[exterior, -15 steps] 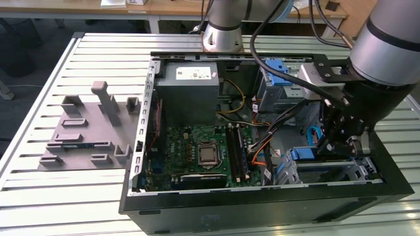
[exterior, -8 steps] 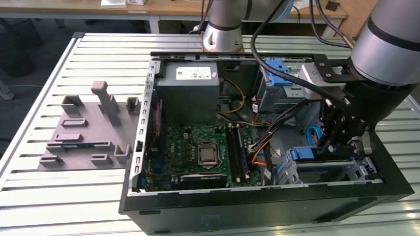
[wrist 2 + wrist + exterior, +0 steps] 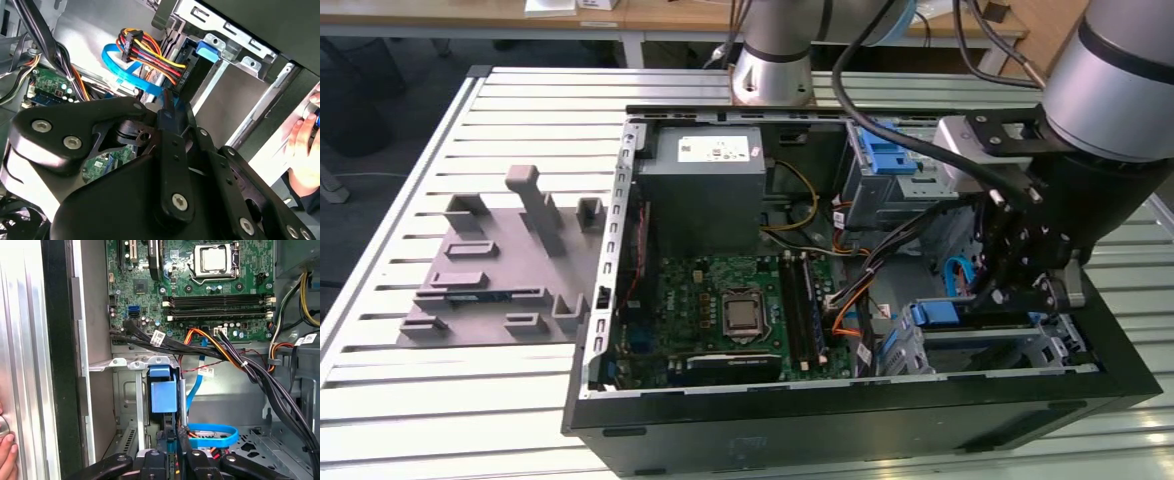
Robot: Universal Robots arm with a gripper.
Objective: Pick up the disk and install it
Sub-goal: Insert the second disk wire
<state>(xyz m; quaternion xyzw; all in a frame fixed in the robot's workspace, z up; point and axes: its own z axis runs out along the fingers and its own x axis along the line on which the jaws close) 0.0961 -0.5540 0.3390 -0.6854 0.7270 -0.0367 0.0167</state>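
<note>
**Over the drive cage: disk partly seated, gripper at its edge**

Over the lower drive cage [image 3: 1014,345] of the open PC case [image 3: 854,420], on the exterior view's right, the gripper [image 3: 1007,295] is held pointing down. The disk [image 3: 163,395] is seen edge-on in the first wrist view, standing in the cage slot with its blue frame and pull tab up; the same blue tab [image 3: 937,312] is visible in the exterior view.

The fingers [image 3: 172,437] are brought close together on a thin blue-and-black edge in line with the disk. A firm clamp on the disk itself cannot be confirmed, as the contact is hidden.

Judgement: insertion is under way, not finished, since the tab sits proud of the cage rim.

To do it well:
- Disk kept parallel to the cage rails; no tilt allowed.
- Push applied straight along the slot, slowly.
- Blue data cable [image 3: 212,435] and power bundle [image 3: 150,55] kept out of the slot.
- A hand [image 3: 305,150] is seen at the case edge; caution advised.
</note>
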